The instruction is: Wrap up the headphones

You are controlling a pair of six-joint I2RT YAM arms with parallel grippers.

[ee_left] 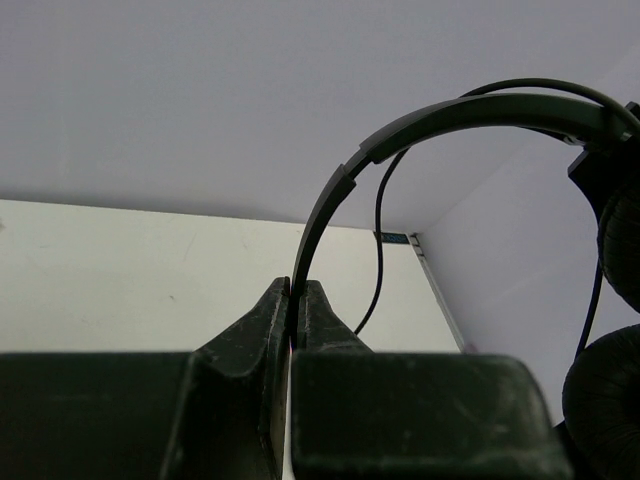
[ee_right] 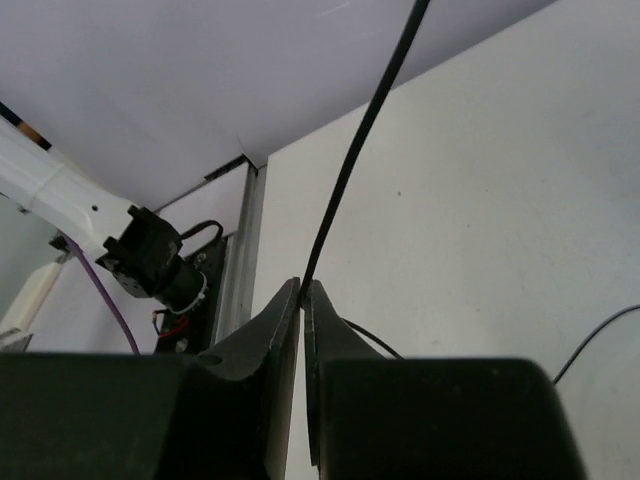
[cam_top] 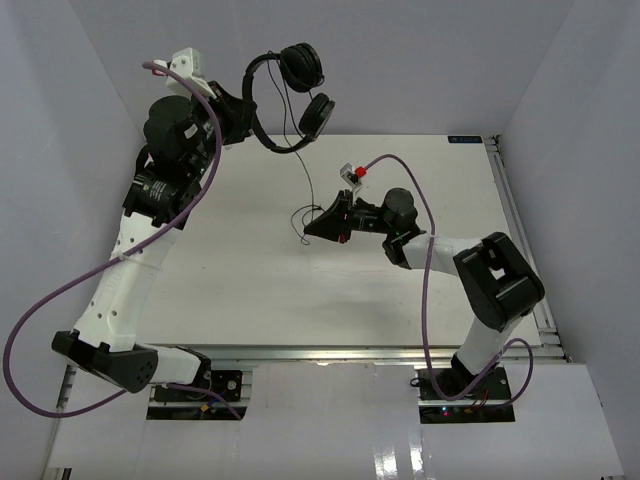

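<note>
The black headphones (cam_top: 290, 90) hang in the air at the back of the table, earcups (cam_top: 302, 66) to the right. My left gripper (cam_top: 248, 118) is shut on the thin headband (ee_left: 330, 195), which arches up and right from my fingertips in the left wrist view. The thin black cord (cam_top: 305, 175) runs down from the earcups to my right gripper (cam_top: 312, 226), which is shut on it well above the table. In the right wrist view the cord (ee_right: 355, 160) rises straight from between my fingers (ee_right: 285, 310). A loose end lies on the table (cam_top: 298, 214).
The white table (cam_top: 240, 290) has a metal rail (cam_top: 515, 230) along its right edge. Grey walls close in the back and sides. Purple arm cables (cam_top: 50, 300) (cam_top: 428, 300) loop at the left and by the right arm.
</note>
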